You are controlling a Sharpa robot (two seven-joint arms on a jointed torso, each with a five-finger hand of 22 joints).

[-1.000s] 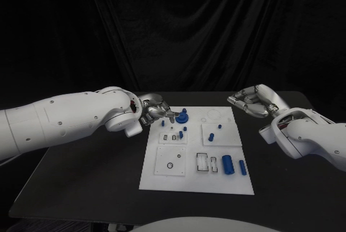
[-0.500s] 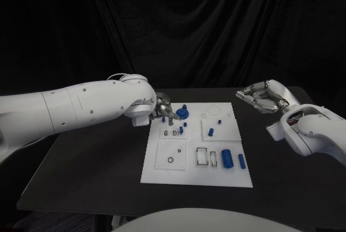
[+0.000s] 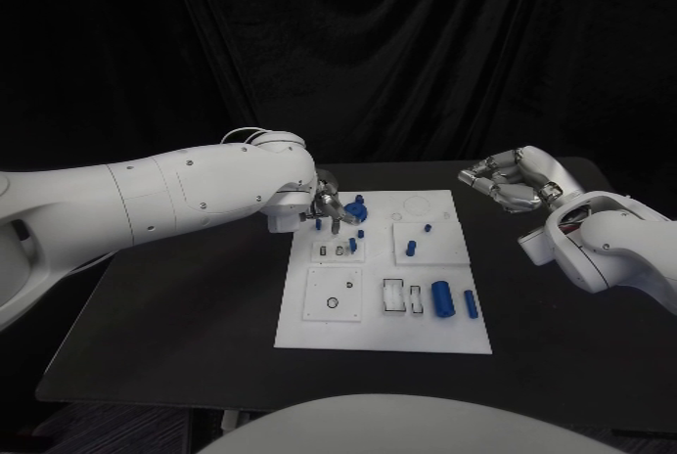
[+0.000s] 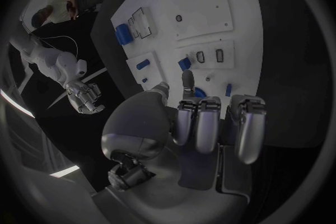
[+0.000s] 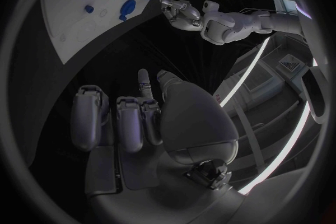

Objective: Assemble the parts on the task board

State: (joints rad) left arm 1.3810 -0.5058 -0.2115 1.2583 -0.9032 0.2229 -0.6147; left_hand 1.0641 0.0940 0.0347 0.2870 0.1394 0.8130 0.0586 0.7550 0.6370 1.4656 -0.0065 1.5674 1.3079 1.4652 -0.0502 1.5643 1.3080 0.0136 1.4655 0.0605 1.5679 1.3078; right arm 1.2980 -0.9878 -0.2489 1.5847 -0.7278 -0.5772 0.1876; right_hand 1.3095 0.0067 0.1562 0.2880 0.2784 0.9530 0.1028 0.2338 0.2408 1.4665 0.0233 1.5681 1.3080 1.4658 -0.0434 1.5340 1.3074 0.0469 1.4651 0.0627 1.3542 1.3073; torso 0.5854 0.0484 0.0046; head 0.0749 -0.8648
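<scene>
The white task board (image 3: 383, 322) lies mid-table with blue parts on it. At its far left, a blue round part (image 3: 356, 211) stands with small blue pegs (image 3: 360, 233) beside it. My left hand (image 3: 328, 204) hovers at that corner with its fingers curled in. One fingertip (image 4: 187, 79) reaches next to the round part (image 4: 198, 92), and nothing sits between the fingers. My right hand (image 3: 514, 180) hangs curled and empty above the table, off the board's far right corner. Two blue cylinders (image 3: 444, 299) lie at the near right.
More blue pegs (image 3: 411, 247) stand in the board's middle right. A black ring (image 3: 332, 303) and white rectangular slots (image 3: 396, 295) mark the near half. My bulky left forearm (image 3: 169, 200) stretches over the table's left side. A black curtain hangs behind.
The head view has shifted. My left arm has swung forward and brought the hand closer to the blue round part. The right hand has drawn slightly farther from the board's edge.
</scene>
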